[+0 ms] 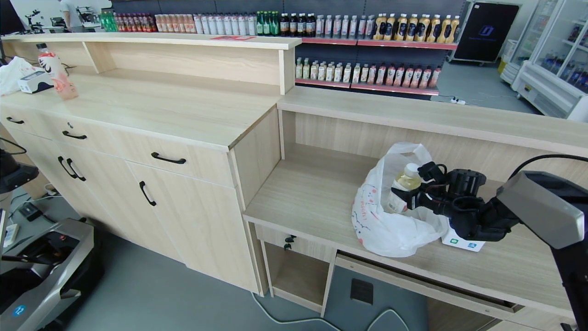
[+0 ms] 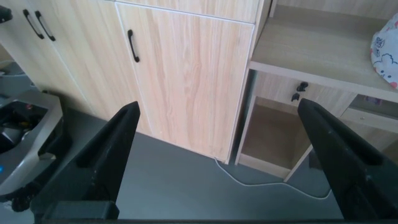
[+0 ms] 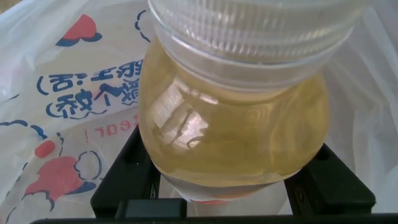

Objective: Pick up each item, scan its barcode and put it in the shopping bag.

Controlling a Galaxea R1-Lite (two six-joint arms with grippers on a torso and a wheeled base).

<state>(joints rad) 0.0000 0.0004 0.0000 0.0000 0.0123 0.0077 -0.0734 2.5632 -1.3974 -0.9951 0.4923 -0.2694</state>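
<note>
**Right arm.** The right gripper (image 1: 406, 196) is shown at the open mouth of the shopping bag (image 1: 386, 230). Its jaws are opening around the body of a yellow drink bottle (image 1: 405, 184), which is roughly upright with its pale cap uppermost. In the right wrist view, the bottle (image 3: 233, 112) is seen between the two dark fingers (image 3: 124, 180) of the gripper (image 3: 227, 186), with printed bag film (image 3: 68, 112) behind it. It cannot be told whether the bottle's base rests on anything.

**Bag.** The white bag is set on the lower counter (image 1: 303, 193), its rim raised behind the bottle. A small white box (image 1: 464, 242) is placed just beside the bag, partly covered by the arm.

**Left arm.** In the left wrist view, the left gripper (image 2: 217, 106) is held low above the grey floor (image 2: 186, 180), facing a cabinet door (image 2: 186, 74). Its jaws are spread wide apart, with nothing between them.

**Other goods.** A pink bottle (image 1: 57, 70) is stood upright on the upper counter (image 1: 151, 105), well apart from the bag. Near it are placed a white box-like device (image 1: 34, 82) and a second white bag (image 1: 11, 73). Shelves of bottles (image 1: 367, 46) are lined up behind the counters.
</note>
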